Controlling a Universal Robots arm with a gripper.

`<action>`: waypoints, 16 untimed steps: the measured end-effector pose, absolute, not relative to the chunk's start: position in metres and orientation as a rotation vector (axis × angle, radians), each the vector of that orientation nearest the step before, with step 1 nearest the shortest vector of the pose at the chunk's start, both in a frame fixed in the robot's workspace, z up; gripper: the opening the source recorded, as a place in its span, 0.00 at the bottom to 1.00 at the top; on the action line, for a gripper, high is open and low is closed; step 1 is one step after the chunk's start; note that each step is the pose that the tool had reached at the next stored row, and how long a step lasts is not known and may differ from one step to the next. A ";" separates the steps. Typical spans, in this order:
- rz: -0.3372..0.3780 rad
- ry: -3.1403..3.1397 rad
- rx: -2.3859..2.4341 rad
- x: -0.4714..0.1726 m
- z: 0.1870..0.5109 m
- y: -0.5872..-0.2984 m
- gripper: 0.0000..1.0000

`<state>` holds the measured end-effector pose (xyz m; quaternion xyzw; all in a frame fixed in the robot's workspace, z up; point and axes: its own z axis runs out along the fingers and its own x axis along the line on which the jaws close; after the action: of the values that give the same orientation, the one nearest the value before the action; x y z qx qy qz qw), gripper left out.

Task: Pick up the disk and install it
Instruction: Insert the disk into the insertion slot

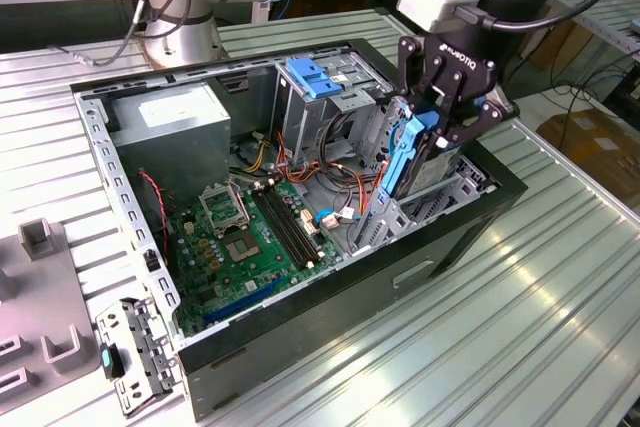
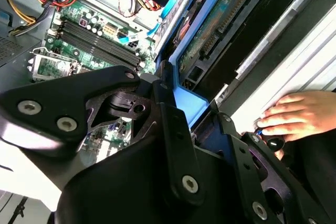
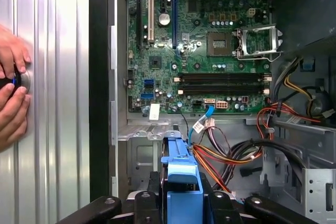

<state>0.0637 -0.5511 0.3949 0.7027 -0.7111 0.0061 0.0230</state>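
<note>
On the exterior view's left, grey blocks (image 1: pixel 45 237) sit on the ribbed metal table (image 1: pixel 520 327). Near them lies a loose metal plate (image 1: pixel 130 352) with a green tab. Next is the open computer case (image 1: pixel 330 317). Inside it are a big grey box (image 1: pixel 175 122) with a white sticker, then the green board (image 1: pixel 240 237), then a bare blue bracket (image 1: pixel 313 77) up on the far bay. Red and orange wires (image 1: pixel 350 162) bunch up just beside the disk (image 1: pixel 405 162) (they are very close to its blue rail). The disk stands on its edge at the exterior view's right end of the case, partly down between the silver bay walls (image 1: pixel 445 192). The black gripper (image 1: pixel 432 132) is closed tight on the disk from above. In the second wrist view, a person's hand (image 2: pixel 302 114) rests on the table outside the case.
</note>
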 end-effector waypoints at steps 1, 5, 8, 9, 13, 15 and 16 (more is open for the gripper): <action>0.019 -2.202 2.176 0.064 0.393 -0.551 0.37; 0.019 -2.202 2.176 0.064 0.383 -0.551 0.37; 0.019 -2.202 2.176 0.064 0.375 -0.551 0.37; 0.019 -2.202 2.176 0.064 0.372 -0.551 0.37; 0.019 -2.202 2.175 0.064 0.368 -0.551 0.37; 0.019 -2.202 2.175 0.064 0.368 -0.551 0.37; 0.019 -2.202 2.175 0.064 0.368 -0.551 0.37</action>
<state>0.0637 -0.5511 0.3676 0.7027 -0.7111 0.0062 0.0232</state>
